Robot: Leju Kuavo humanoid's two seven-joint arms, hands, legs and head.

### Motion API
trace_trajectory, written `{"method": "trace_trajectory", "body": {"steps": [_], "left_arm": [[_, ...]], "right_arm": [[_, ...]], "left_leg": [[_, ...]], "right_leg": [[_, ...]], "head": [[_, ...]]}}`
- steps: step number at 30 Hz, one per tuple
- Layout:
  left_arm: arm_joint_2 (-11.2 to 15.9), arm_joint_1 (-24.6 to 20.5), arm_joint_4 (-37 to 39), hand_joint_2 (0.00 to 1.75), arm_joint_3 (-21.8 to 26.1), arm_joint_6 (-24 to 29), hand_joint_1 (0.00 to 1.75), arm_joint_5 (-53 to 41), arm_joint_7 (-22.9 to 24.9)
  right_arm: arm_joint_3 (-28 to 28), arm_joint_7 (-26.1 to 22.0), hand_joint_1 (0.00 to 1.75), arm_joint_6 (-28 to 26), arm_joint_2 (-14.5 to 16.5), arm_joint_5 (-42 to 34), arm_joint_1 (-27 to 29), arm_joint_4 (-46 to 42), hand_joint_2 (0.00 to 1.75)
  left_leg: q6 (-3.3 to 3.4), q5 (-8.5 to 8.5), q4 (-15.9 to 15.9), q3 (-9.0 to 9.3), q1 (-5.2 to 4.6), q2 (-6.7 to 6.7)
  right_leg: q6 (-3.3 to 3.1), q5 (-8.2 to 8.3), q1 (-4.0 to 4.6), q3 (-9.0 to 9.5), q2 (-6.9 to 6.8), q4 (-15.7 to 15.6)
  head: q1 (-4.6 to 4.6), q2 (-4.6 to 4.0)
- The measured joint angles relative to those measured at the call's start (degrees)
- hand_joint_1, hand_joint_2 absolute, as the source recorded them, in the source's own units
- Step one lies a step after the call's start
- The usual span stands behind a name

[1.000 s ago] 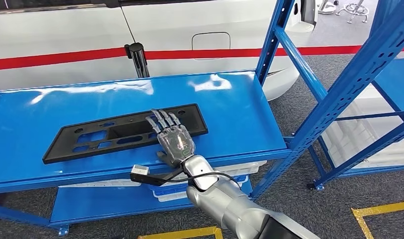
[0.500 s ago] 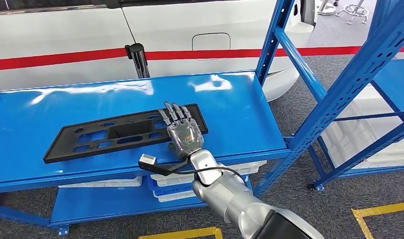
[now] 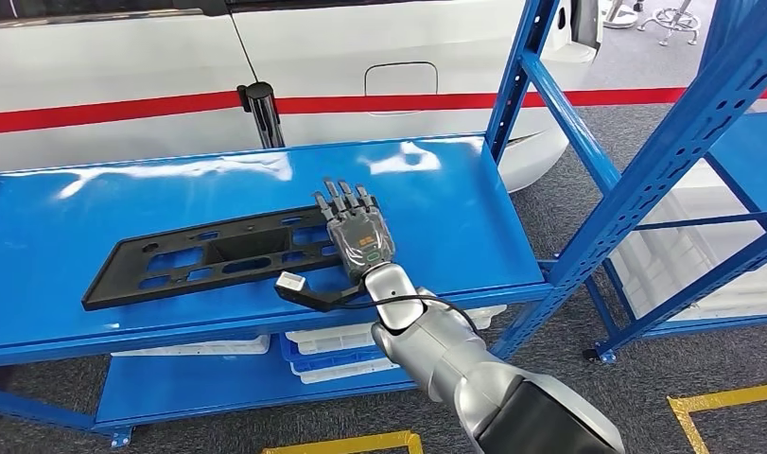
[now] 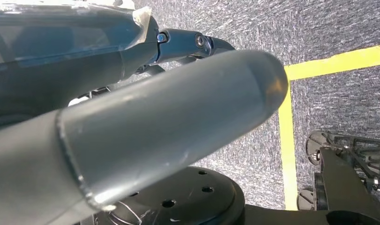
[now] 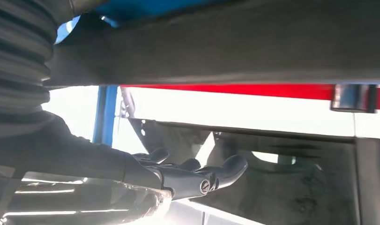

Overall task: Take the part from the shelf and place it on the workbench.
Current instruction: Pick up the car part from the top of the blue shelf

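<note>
A long flat black part with several cut-outs lies lengthwise on the blue shelf top. My right hand is over the part's right end, palm down, and hides that end. Its fingers are stretched out, apart, and point away from me. I cannot tell whether the palm touches the part. The right wrist view has these fingers straight, with nothing held in them. My left hand hangs over the grey carpet, its thumb away from its dark fingers and nothing in it.
A white car behind a red barrier belt stands close behind the shelf, with a black post at the shelf's back edge. Blue uprights and braces of another rack rise at the right. White bins sit on the lower level. Yellow tape marks the floor.
My right hand has moved away from me and to the right, from the part's front edge to over its right end. The part has stayed in place.
</note>
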Motion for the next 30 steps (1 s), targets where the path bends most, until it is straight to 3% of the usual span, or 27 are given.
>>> {"method": "trace_trajectory", "body": {"steps": [5, 9, 14, 18, 30], "left_arm": [[-0.02, -0.15, 0.00, 0.00, -0.09, -0.21, 0.00, -0.63, 0.00], [-0.02, -0.23, 0.00, 0.00, -0.15, -0.32, 0.00, -1.07, 0.00], [0.00, -0.35, 0.00, 0.00, -0.15, -0.37, 0.00, -1.18, 0.00], [0.00, -0.39, 0.00, 0.00, -0.15, -0.39, 0.00, -1.18, 0.00], [0.31, -0.91, 0.00, 0.00, -0.13, -0.36, 0.00, -1.00, 0.00]], "right_arm": [[-0.11, 3.87, 0.00, 3.39, -1.53, 1.26, -1.76, 1.26, 1.75], [-1.41, 5.51, 1.10, 5.25, -3.94, 1.49, -3.33, 2.18, 1.75], [-3.12, 5.57, 1.10, 5.34, -5.80, 1.48, -3.72, 2.90, 1.75], [-3.74, 5.57, 1.68, 5.33, -6.44, 1.48, -3.78, 3.23, 1.75], [-5.96, 3.87, 1.75, 3.02, -6.79, 1.27, -3.79, 3.52, 1.75]], "left_leg": [[0.00, 0.00, 0.02, 0.02, -0.01, -0.01], [0.00, 0.00, 0.02, 0.03, -0.02, -0.01], [0.01, 0.00, 0.04, 0.02, -0.04, -0.01], [0.00, 0.00, 0.04, 0.01, -0.01, -0.01], [0.00, 0.00, 0.02, 0.01, 0.00, -0.01]], "right_leg": [[0.00, 0.00, 0.00, 0.00, -0.03, 0.00], [0.03, 0.02, -0.01, 0.03, -0.04, 0.00], [0.05, 0.04, -0.01, 0.03, -0.03, 0.00], [0.05, 0.04, -0.01, 0.02, -0.03, 0.00], [0.04, 0.03, 0.00, 0.01, -0.03, 0.00]], "head": [[-0.01, 0.00], [0.00, 0.00], [-0.01, 0.00], [-0.01, 0.00], [-0.01, 0.00]]}}
